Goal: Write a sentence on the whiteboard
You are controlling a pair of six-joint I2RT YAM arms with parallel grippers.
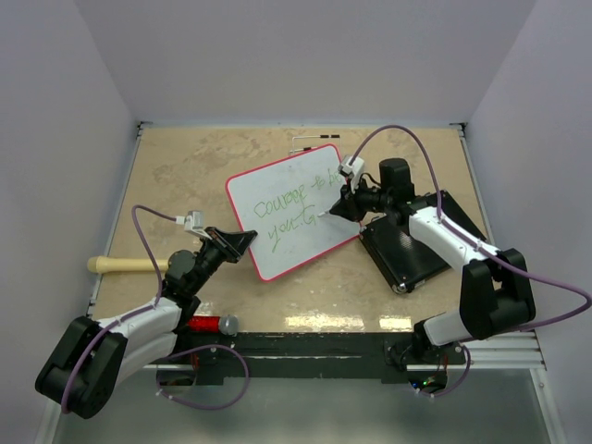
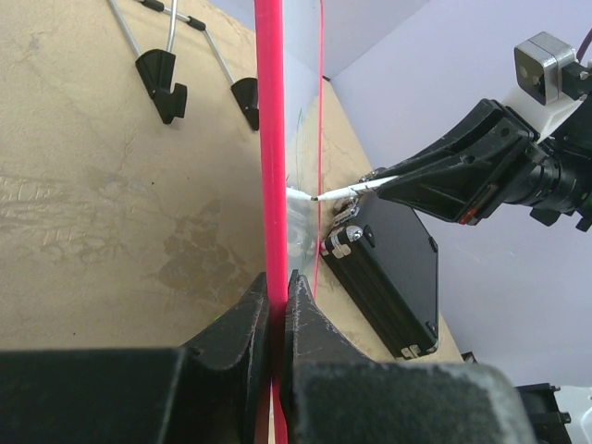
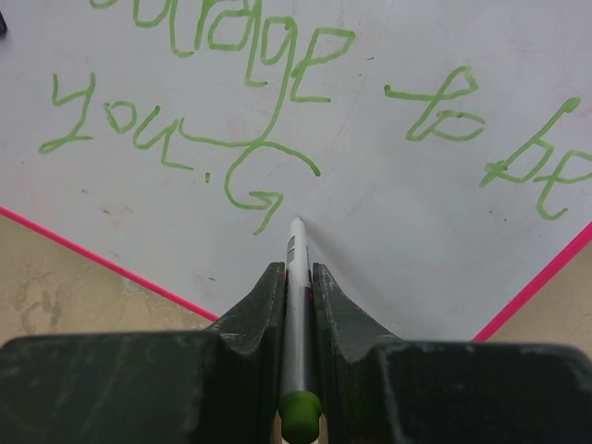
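The whiteboard (image 1: pixel 268 185) sat skewed at the middle of the tabletop (image 1: pixel 185 176), its red rim pinched at the near-left edge by the closed left pincer (image 2: pixel 277 294). The wrist view showed that rim running straight up from between the two fingers, with the black stand feet (image 2: pixel 157 79) resting on the tabletop beyond. The right pincer (image 3: pixel 294 277) was clamped on a marker (image 3: pixel 294 314) with a green end cap. The marker's white tip met the board's lower half, just right of the tail of the last green stroke. Green handwriting (image 3: pixel 268 55) on the board read "courage to be" on the upper line and "you" on the lower, followed by a looping mark. A black case (image 1: pixel 407 245) lay on the tabletop just right of the board, under the right arm.
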